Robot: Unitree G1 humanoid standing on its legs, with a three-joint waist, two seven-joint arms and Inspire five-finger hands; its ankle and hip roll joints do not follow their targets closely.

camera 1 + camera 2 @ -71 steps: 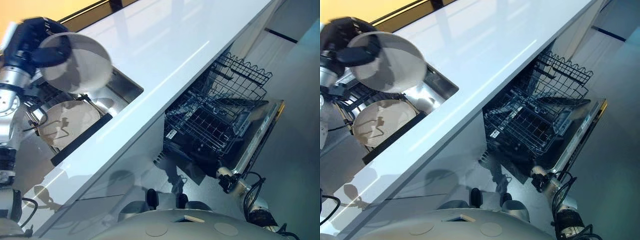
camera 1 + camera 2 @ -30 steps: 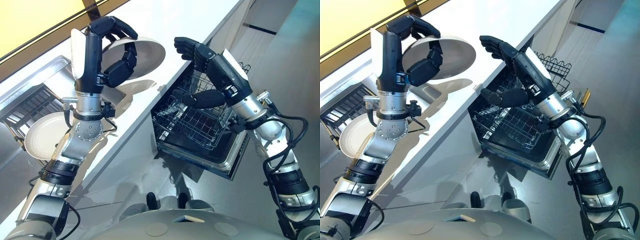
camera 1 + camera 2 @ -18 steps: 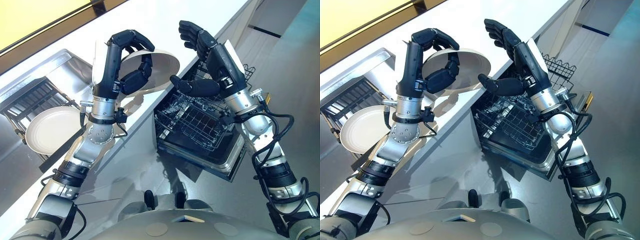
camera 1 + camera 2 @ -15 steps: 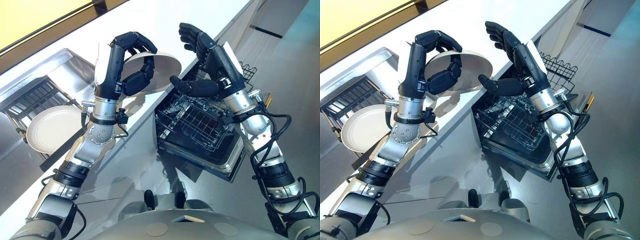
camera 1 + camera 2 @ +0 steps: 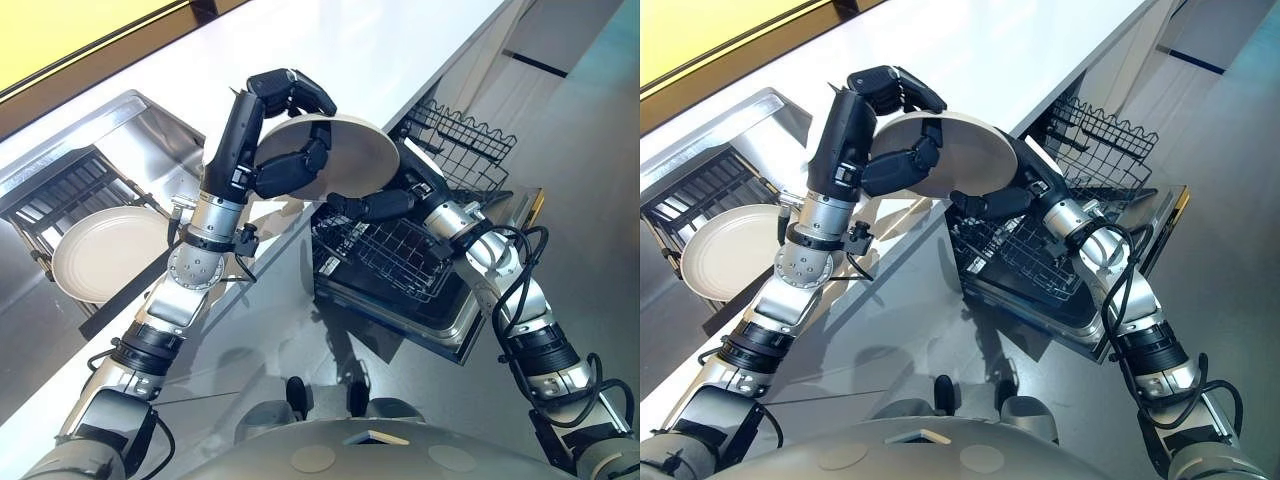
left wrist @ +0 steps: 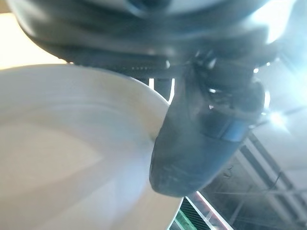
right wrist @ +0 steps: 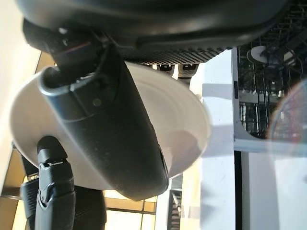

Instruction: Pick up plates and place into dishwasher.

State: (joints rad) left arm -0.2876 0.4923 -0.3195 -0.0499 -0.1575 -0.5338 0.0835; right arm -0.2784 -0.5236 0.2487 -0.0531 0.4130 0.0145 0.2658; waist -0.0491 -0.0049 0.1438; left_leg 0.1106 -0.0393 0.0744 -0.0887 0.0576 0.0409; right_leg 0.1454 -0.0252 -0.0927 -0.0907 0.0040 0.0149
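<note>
Above the counter edge, right over the pulled-out dishwasher rack [image 5: 400,255], the left hand [image 5: 275,150] holds a cream plate [image 5: 345,155] in the air, its fingers curled over the far rim and its thumb pressed against the near face. The right hand [image 5: 990,203] reaches in beneath the plate, its thumb lying along the underside; its fingers are hidden behind the plate, so I cannot tell whether they have closed on it. A second cream plate [image 5: 100,255] rests on the dark drying rack [image 5: 60,195] in the sink [image 5: 130,115], well apart from both hands. Judged by its look, the held plate is glazed ceramic: stiff, fairly heavy for its thickness, smooth enough to slip, and liable to chip or break if dropped onto the wire tines. The safest hold is probably across the rim, thumb on one face and fingers on the other, with support kept under it during any handover.
</note>
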